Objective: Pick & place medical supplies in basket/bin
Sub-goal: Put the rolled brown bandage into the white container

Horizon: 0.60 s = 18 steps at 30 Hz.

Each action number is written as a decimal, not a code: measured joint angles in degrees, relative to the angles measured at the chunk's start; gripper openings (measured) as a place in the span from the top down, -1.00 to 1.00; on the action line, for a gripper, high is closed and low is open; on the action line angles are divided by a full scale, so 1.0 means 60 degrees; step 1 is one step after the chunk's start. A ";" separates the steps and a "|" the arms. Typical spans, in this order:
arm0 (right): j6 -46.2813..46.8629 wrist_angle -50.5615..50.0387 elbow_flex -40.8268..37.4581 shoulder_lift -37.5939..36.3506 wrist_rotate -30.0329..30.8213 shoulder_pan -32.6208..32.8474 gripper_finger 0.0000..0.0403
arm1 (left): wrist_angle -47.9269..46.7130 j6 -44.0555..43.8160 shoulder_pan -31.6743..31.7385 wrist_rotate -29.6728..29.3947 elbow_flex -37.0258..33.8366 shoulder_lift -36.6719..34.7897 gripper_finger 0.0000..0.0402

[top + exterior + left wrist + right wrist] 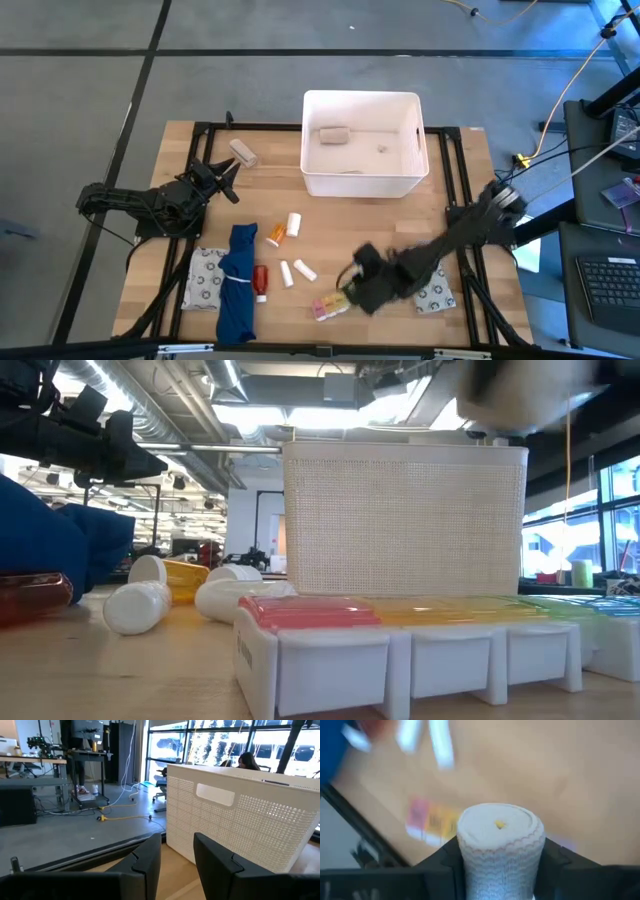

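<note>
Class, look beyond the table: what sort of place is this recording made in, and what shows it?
Probably a robotics lab or open workshop: a wooden table on a bare concrete floor, exposed ceiling ducts, trailing cables and equipment-laden benches.

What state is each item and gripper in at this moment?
right gripper: shut on gauze roll, above the table.
left gripper: empty, partly open, near the table's left edge.
basket: upright, holding a few small items.
pill organizer: lying flat, lids closed.
orange pill bottle: lying on its side.
blue cloth: crumpled on table.
</note>
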 joint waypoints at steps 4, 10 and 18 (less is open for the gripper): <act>-0.2563 -0.0710 0.0007 -0.1407 0.1037 -0.1055 0.25 | 0.0002 0.0003 -0.0001 0.0001 -0.0004 0.0004 0.45; -0.7035 0.0532 0.0015 -0.3080 0.2384 -0.3289 0.24 | 0.0004 -0.0046 0.0000 0.0011 -0.0001 0.0003 0.45; -1.2341 0.2909 0.0018 -0.3392 -0.0764 -0.7490 0.24 | 0.0004 -0.0321 -0.0002 0.0014 -0.0003 0.0001 0.45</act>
